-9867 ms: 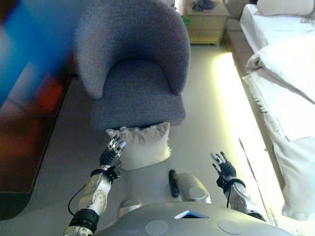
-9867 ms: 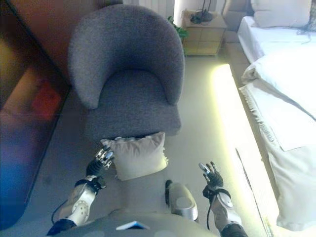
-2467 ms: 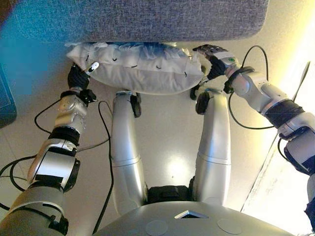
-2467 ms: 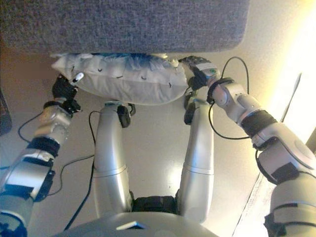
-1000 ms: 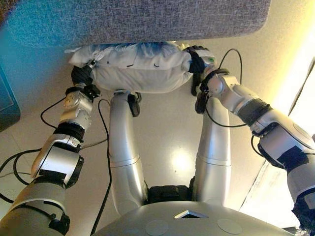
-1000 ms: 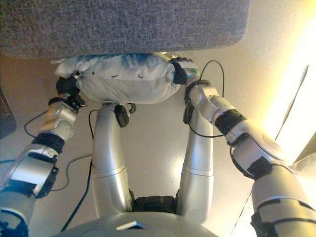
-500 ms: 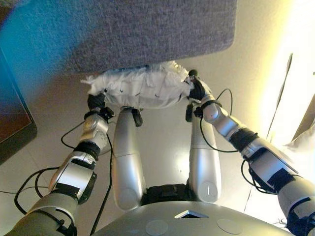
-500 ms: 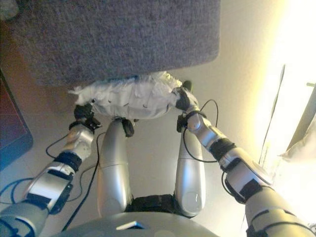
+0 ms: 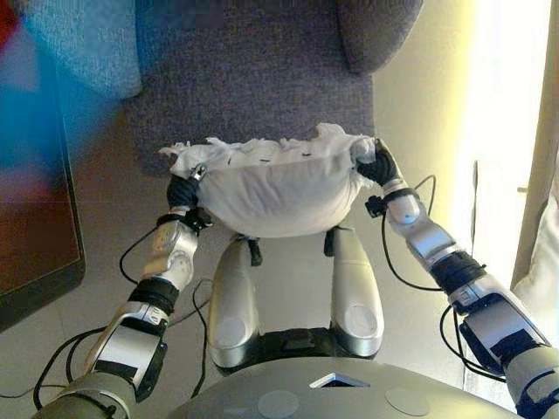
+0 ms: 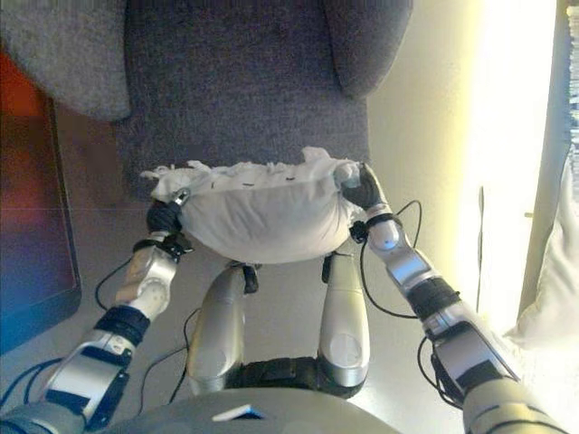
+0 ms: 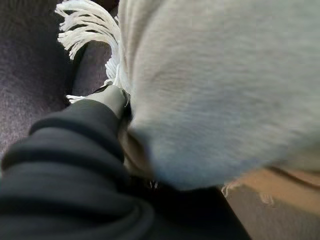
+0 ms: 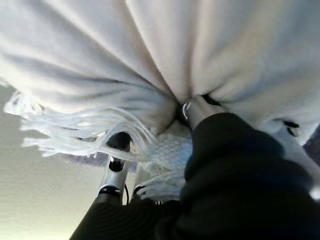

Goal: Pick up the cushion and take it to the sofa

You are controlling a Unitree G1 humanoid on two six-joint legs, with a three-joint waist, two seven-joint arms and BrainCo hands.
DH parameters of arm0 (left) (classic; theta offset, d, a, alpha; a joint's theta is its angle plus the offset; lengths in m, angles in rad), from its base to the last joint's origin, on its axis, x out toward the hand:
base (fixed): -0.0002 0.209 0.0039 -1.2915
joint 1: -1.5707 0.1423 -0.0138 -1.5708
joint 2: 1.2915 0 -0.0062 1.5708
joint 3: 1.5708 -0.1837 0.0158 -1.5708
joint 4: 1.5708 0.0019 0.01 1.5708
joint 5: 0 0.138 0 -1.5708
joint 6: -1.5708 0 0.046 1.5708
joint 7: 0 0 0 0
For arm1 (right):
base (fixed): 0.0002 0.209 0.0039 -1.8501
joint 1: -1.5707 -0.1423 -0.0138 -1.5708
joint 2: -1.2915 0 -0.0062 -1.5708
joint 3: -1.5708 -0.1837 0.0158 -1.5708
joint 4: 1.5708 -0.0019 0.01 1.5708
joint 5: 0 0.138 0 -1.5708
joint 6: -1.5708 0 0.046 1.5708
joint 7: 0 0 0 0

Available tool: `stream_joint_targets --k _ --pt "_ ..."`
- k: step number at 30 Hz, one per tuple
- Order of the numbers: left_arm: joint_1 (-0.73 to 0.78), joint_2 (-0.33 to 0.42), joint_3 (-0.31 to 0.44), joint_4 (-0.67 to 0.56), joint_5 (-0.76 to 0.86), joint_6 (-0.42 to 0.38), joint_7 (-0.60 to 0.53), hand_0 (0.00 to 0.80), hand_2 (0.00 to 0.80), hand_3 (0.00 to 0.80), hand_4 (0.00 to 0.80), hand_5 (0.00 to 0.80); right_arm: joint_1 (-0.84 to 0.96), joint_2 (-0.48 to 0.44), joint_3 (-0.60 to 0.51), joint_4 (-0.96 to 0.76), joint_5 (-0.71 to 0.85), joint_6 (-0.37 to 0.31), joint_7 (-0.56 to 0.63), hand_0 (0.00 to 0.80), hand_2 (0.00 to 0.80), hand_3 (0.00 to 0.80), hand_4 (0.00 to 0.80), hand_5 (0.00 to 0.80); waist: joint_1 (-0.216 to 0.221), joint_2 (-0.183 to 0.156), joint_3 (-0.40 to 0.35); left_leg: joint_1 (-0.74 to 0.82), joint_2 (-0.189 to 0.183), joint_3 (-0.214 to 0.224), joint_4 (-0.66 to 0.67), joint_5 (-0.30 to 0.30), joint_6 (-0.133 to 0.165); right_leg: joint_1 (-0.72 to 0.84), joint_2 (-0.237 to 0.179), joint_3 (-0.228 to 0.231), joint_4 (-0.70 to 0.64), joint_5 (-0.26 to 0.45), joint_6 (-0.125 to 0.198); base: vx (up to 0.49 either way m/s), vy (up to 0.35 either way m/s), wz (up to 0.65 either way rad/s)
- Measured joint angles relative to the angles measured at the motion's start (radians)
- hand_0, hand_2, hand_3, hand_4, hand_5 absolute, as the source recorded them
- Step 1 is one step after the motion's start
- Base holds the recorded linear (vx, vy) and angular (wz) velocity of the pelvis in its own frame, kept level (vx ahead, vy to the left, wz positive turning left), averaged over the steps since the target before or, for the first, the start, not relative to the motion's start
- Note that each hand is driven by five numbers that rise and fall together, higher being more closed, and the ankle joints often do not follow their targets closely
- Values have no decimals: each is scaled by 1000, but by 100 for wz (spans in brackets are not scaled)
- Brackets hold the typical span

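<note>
The white fringed cushion (image 9: 275, 188) hangs in the air between my two hands, just in front of the grey armchair's seat (image 9: 253, 78). My left hand (image 9: 182, 190) grips its left end, with the thumb on top of the cloth. My right hand (image 9: 377, 166) grips its right end. In the left wrist view the cushion (image 11: 215, 75) bulges over the dark hand cover (image 11: 65, 165) and hides most of the fingers. The right wrist view shows a finger (image 12: 192, 107) dug into the cushion (image 12: 150, 45) beside its fringe.
The armchair's curved arms rise at the back left (image 9: 79, 44) and back right (image 9: 376, 30). A dark low panel (image 9: 35, 227) runs along the left. On the right lie a bright strip of floor (image 9: 498, 105) and the white bed edge (image 9: 537, 271).
Both hands have lifted the cushion off the floor, level with the chair's seat front. The view has shifted too, so more of the seat and arms shows.
</note>
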Motion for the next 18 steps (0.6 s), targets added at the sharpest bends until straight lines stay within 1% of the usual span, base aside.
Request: stream_joint_targets --k 2,5,8,9,11,13,15,18 --pt "46 -18 15 -4 13 9 -23 800 800 800 800 800 76 4 -22 -8 11 -16 25 800 800 800 800 800 4 1 -1 104 0 5 -69 10 -7 95 7 -7 -52 3 1 220 -38 -6" --pt "98 -31 33 -21 48 35 -30 800 800 800 800 800 173 13 -62 -63 10 -33 48 800 800 800 800 800 3 14 -20 219 1 8 -149 23 -13 208 15 -23 -119 8 3 270 -55 -1" --pt "152 -53 60 -59 76 60 -40 800 800 800 800 800 235 31 -102 -86 19 -37 66 800 800 800 800 800 3 25 -97 291 4 8 -219 37 -21 276 27 -30 -180 15 4 221 -52 0" --pt "175 -61 61 -73 79 68 -42 800 800 800 800 800 256 33 -107 -86 33 -36 76 800 800 800 800 800 2 27 -136 314 5 9 -242 41 -23 300 30 -37 -202 17 4 218 -46 1" --pt "213 -68 66 -111 85 98 -49 800 800 800 800 800 298 51 -139 -86 71 -34 102 800 800 800 800 800 1 30 -185 377 12 9 -282 45 -30 368 37 -52 -242 17 4 174 -45 5" --pt "249 -70 66 -129 85 108 -58 800 800 800 800 800 338 73 -159 -90 134 -33 133 800 800 800 800 800 2 29 -258 407 16 9 -307 44 -30 400 44 -53 -274 17 4 117 -58 -1" --pt "267 -71 79 -155 85 122 -59 800 800 800 800 800 353 87 -173 -103 190 -28 164 800 800 800 800 800 2 27 -292 440 20 11 -319 44 -34 429 49 -55 -282 15 4 91 -66 -2" --pt "265 -67 100 -191 88 135 -59 800 800 800 800 800 348 86 -178 -128 217 -28 169 800 800 800 800 800 0 23 -330 452 21 13 -319 42 -36 439 51 -53 -282 14 4 70 -80 -2"
